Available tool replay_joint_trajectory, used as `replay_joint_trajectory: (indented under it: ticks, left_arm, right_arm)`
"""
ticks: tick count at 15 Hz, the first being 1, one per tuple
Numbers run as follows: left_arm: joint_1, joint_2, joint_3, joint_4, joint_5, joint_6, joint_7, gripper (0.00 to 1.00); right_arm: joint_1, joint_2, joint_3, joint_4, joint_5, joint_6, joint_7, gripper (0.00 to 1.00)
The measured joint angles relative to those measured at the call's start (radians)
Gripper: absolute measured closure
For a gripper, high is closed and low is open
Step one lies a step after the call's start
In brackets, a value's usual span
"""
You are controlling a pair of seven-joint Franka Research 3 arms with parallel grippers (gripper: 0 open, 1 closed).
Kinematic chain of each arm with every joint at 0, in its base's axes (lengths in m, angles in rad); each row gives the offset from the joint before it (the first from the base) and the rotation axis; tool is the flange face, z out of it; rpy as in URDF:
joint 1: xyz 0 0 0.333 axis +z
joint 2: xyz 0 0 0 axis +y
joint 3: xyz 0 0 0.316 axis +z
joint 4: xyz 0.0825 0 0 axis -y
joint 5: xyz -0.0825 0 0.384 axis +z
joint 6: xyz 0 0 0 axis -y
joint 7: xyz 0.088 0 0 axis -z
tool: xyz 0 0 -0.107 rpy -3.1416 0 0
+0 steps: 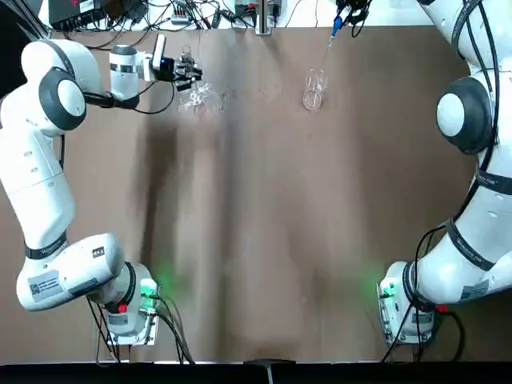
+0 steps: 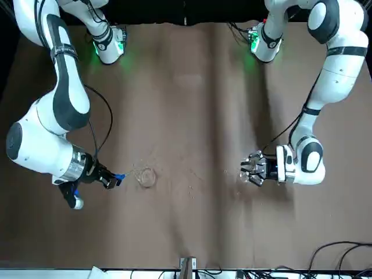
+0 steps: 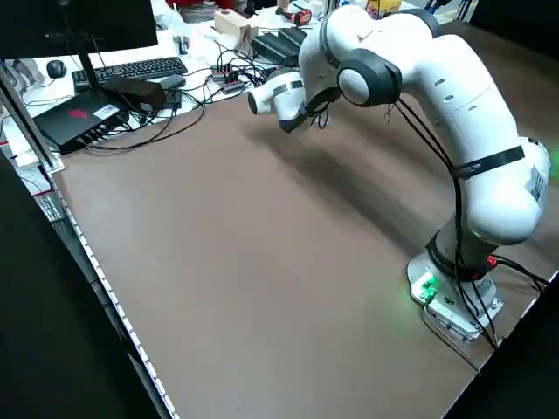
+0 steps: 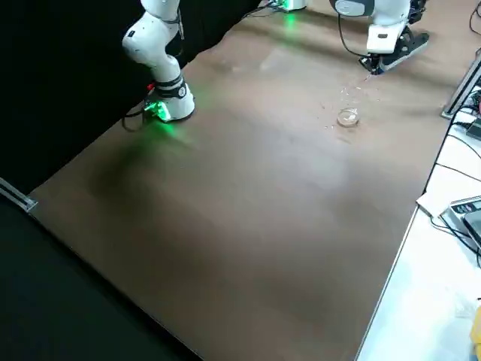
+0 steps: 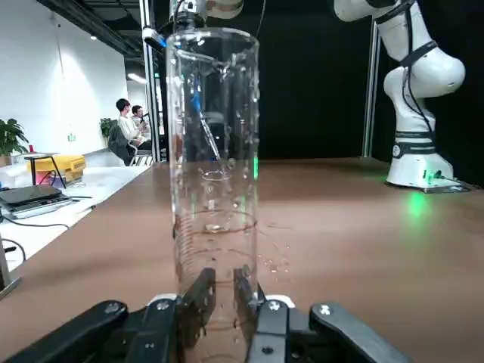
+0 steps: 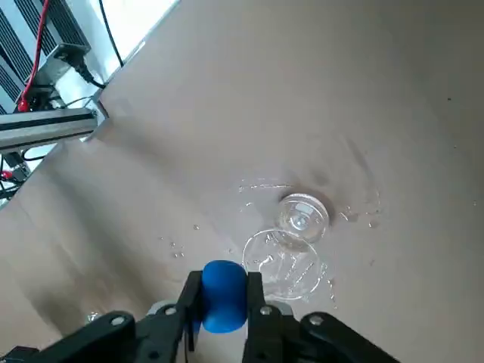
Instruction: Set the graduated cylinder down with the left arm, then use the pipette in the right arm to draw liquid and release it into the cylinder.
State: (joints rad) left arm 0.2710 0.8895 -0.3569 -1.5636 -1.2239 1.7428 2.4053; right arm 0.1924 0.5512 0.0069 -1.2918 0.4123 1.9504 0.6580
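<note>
Right now the left tool (image 5: 219,302) is clenched on the bottom of the cylinder (image 5: 214,174), which is held straight up above the table, a little left of the middle. I think the step in hand is putting it down. To do that well, the arm should go down slowly, keep the tube straight, and let go only when the foot sits flat. A tall thin tube can tip over easily.

The right tool (image 6: 224,299) squeezes the blue bulb of the dropper (image 6: 224,295) and hangs just above the short wide cup (image 1: 313,90). It is well apart from the cylinder.

The cylinder looks nearly empty, with only drops on its wall. I cannot tell how much liquid is in the cup. Small wet drops (image 2: 192,187) lie on the table around it.
</note>
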Motion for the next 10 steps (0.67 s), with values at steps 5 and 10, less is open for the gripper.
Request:
replay_joint_trajectory:
  ticks: [5,10]
  left_arm:
    - [-0.110,0.000,-0.002,0.000,-0.113,0.092,-0.001,0.78]
    - [-0.229,0.000,-0.002,-0.002,-0.237,0.174,-0.002,0.77]
  right_arm:
    - [-0.018,-0.002,0.000,0.005,0.038,0.002,0.000,0.72]
    - [-0.025,-0.003,0.000,0.016,0.041,0.002,0.000,0.72]
